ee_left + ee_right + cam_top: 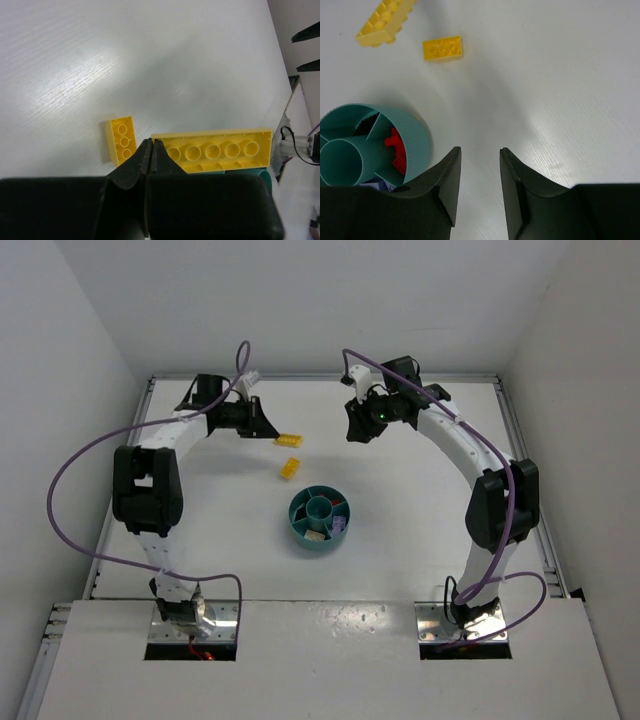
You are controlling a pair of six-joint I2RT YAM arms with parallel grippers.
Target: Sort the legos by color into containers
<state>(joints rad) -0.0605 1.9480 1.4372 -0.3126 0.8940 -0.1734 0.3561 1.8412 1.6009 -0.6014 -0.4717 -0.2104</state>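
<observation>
Your white counter [420,510] sits inside pale walls. Your left tool [151,150] is pinched fully together on the end of the long yellow brick [215,150], holding it above the counter, far left of centre. Your right tool [480,175] hangs partly spread, empty. The teal dish [300,525] at mid-counter holds red bricks [396,150], plus beige and purple pieces.

The left arm [150,475] bends up from its base and reaches to the far side, and its gripper [151,150] has the jaws pressed together. The right arm [490,490] curves the same way; its gripper [480,155] has jaws apart.
</observation>
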